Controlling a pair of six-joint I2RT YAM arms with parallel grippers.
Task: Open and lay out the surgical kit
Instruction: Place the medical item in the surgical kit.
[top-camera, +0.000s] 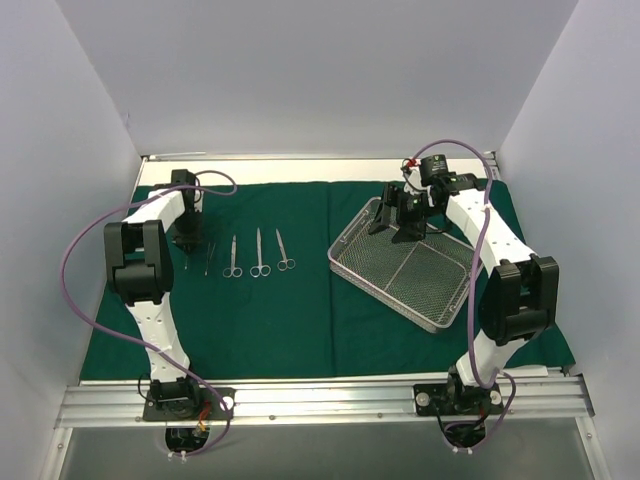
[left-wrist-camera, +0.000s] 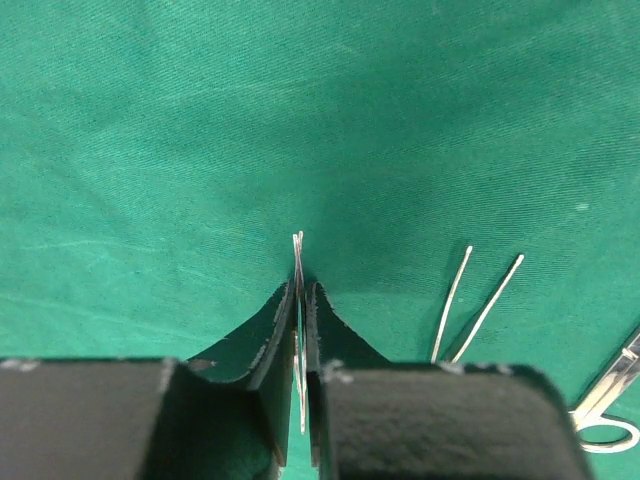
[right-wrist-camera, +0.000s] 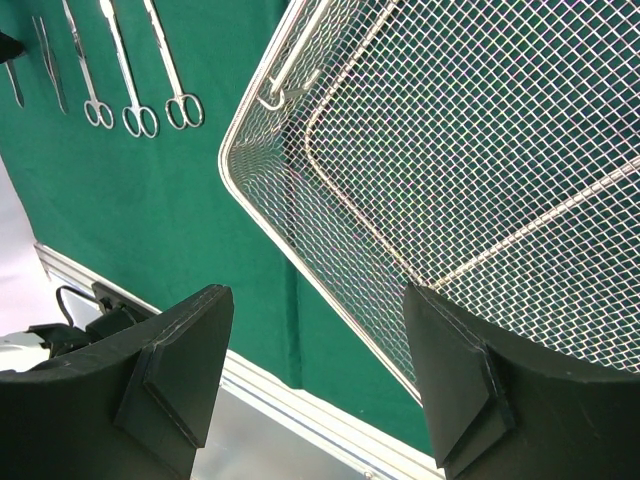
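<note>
Drape: the dark green drape (top-camera: 290, 310) is lying opened out flat, covering most of the table (top-camera: 300, 168).
Tray: the silver wire-mesh tray (top-camera: 420, 275) is sitting on the right half of the drape, turned at an angle to the table's edges, with nothing showing inside it (right-wrist-camera: 480, 150).
Row of instruments: five slim steel pieces are lying side by side on the left half of the drape, well apart from the tray, all pointing away from the arm bases.
Scissors: three ring-handled scissors (top-camera: 259, 253) are making up the right end of the row, rings toward the bases (right-wrist-camera: 125, 70).
Tweezers: the open-legged tweezers (top-camera: 210, 257) are lying just left of the scissors (left-wrist-camera: 475, 305).
Slim instrument: the leftmost slim instrument (left-wrist-camera: 298, 300) is sitting in the slit of the left end effector, its tip reaching out over the drape.
Left end effector: the left end effector (left-wrist-camera: 299, 290) is hanging low over the left end of the row (top-camera: 187, 240), its fingers (left-wrist-camera: 270, 330) standing only a sliver apart on either side of the slim instrument; whether they are pressing it cannot be told.
Right end effector: the right end effector (top-camera: 400, 220) is hovering over the tray's far left corner with its jaws spread wide (right-wrist-camera: 315, 300), gripping nothing.
Rail: a metal rail (top-camera: 320, 400) is running along the near edge, carrying both arm bases.
</note>
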